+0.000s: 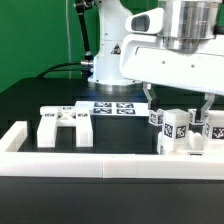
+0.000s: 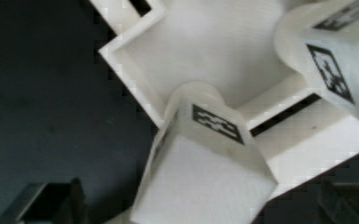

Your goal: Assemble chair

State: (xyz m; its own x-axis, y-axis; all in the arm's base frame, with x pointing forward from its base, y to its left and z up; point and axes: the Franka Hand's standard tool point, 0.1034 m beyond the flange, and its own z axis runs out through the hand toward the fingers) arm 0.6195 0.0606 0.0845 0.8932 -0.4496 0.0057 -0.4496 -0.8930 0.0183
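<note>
Tool (image 1: 177, 106) spread wide above chair (image 1: 173, 130).

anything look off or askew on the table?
Nothing stands out. The slotted chair part lies flat by the border rail. The tagged parts stand clustered at the exterior view's right, and the marker board lies flat behind. No visible damage.

Tagged white chair parts (image 2: 211, 150), close-up

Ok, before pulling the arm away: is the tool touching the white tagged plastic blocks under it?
Cannot tell. In the exterior view the open tool hangs close over the white tagged plastic blocks; neither view shows a gap or contact plainly.
</note>
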